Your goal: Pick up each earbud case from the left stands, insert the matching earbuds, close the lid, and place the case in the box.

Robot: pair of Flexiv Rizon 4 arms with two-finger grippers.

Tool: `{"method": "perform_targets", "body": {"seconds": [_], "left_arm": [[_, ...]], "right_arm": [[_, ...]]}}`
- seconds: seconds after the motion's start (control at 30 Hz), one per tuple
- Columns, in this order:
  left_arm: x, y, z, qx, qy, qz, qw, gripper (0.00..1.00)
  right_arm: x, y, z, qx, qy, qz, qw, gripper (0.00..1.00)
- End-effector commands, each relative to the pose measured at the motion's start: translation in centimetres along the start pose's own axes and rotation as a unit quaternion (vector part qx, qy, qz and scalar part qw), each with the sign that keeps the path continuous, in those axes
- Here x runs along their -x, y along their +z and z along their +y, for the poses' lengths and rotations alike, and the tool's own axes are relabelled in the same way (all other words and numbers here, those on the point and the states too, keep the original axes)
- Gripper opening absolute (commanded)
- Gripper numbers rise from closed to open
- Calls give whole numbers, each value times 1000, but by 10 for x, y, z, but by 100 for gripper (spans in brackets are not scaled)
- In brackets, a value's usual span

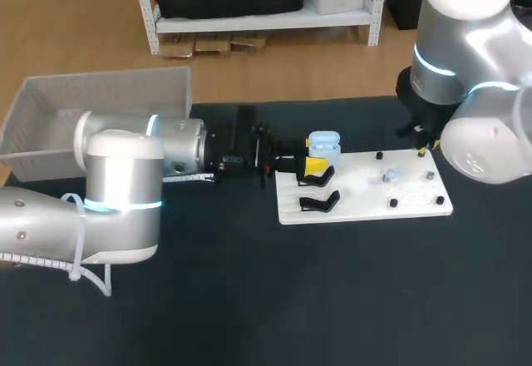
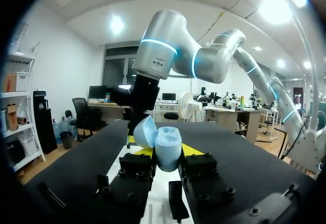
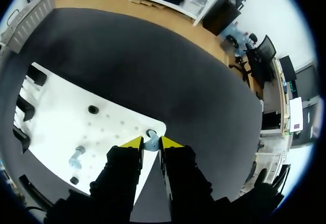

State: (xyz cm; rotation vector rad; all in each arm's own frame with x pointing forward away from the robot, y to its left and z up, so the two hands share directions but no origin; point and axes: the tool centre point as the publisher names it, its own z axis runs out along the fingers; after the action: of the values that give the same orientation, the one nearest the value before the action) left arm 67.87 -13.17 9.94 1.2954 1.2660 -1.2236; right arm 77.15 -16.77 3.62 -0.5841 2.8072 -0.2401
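Looking down in the head view, a black table (image 1: pixel 249 299) carries a flat white plastic board (image 1: pixel 366 206) just right of centre. The left arm enters from the left edge and lies level over the table, bringing the left gripper (image 2: pixel 167 157) to the board's left end. In the left wrist view its two black fingers (image 2: pixel 136 167) press on either side of a pale blue rounded earbud case (image 2: pixel 169 147), grasping it. The case's lid stands open and tips back. In the head view the case sits at the board's upper left, with a black forked stand (image 1: pixel 319 202) just below it in the frame.

The right arm comes down from the upper right corner. The right gripper (image 3: pixel 151 145) is at the board's upper right corner. Its yellow tips are nearly together, pinching a small pale blue earbud (image 3: pixel 151 141) right by a black peg (image 3: pixel 151 133).

A second pale blue earbud (image 1: pixel 391 175) lies on the middle of the board, apart from both grippers. A grey slatted plastic box (image 1: pixel 108 91) stands at the upper left of the frame, beyond the left arm.
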Motion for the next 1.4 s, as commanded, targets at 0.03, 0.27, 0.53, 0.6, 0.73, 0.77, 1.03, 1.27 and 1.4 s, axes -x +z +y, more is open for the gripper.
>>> {"method": "perform_targets", "body": {"seconds": [0.03, 0.27, 0.53, 0.6, 0.73, 0.77, 1.03, 1.27, 1.4], "left_arm": [[-1, 0, 1, 0, 1, -2, 1000, 0], [-1, 0, 1, 0, 1, -2, 1000, 0], [-1, 0, 1, 0, 1, -2, 1000, 0], [-1, 0, 1, 0, 1, -2, 1000, 0], [-1, 0, 1, 0, 1, -2, 1000, 0], [-1, 0, 1, 0, 1, -2, 1000, 0], [-1, 0, 1, 0, 1, -2, 1000, 0], [-1, 0, 1, 0, 1, -2, 1000, 0], [-1, 0, 1, 0, 1, -2, 1000, 0]], "right_arm": [[-14, -31, 2, -10, 2, -13, 1000, 0], [-27, -101, 12, -14, 17, -18, 1000, 0], [-39, -169, 61, -1, 45, 28, 999, 0], [-39, -177, 71, 2, 52, 29, 998, 0], [-40, -186, 93, 23, 62, 35, 997, 0], [-41, -187, 99, 35, 64, 36, 997, 0], [-47, -189, 116, 48, 53, 34, 997, 0], [-47, -189, 116, 48, 53, 34, 997, 0], [-39, -196, 138, 53, 88, 34, 994, 0]]}}
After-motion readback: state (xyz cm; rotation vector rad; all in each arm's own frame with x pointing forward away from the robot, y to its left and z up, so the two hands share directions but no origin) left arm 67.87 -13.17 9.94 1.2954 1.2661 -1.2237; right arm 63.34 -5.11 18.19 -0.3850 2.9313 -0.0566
